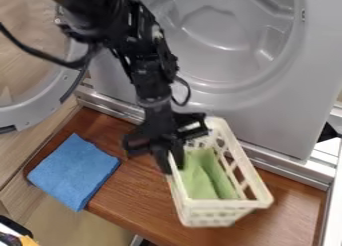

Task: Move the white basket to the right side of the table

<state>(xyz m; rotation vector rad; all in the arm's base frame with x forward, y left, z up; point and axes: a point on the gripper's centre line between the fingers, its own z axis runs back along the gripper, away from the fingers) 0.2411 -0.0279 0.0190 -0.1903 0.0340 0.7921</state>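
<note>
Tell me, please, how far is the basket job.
Done: plastic basket is right of the middle of wooden table. In hand: gripper is at its rim facing blue cloth; grip unclear. Left, probably: shift toward right end, where wood shows, then back away.

A creamy-white basket [212, 204], patterned in openwork lattice, meets my remote eye alongside a light green cloth [200, 177] and a plain blue cloth [73, 171]. I see reddish-brown wood with darker grain on the tabletop [137, 200] and smooth silvery grey on the machine [260, 120]. My arm [148, 65], its gripper [169, 159] and the cable [41, 54] are all black.
</note>
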